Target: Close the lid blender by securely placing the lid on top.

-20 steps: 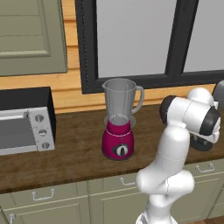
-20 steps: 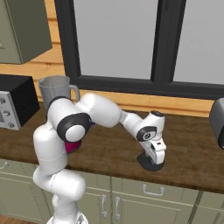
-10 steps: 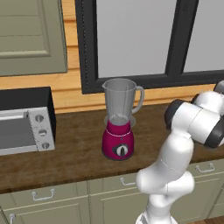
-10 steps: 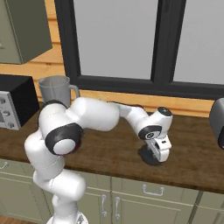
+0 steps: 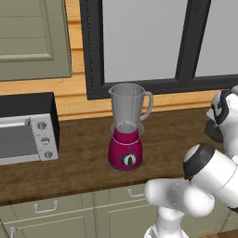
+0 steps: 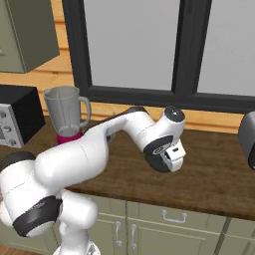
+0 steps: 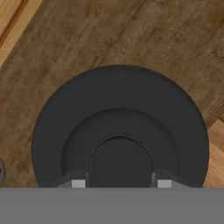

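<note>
We see the black lid point(image 7: 119, 131) held up above the wooden counter point(image 7: 131, 35), its raised center knob clamped between the gripper's point(image 7: 118, 183) 2 fingertips, well to the right of the open-topped blender point(image 5: 126, 125) standing by the toaster oven point(image 5: 25, 130).

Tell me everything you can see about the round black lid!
The round black lid is a low, dark, matte cap that looks like plastic. Seen from above in the hand view, it has a wide outer ring, a raised inner ring and a small round knob in the middle. It is close under the camera, with the brown wooden counter behind it. The gripper is closed on the middle knob, one fingertip on each side. It is not on the blender jar yet.
</note>
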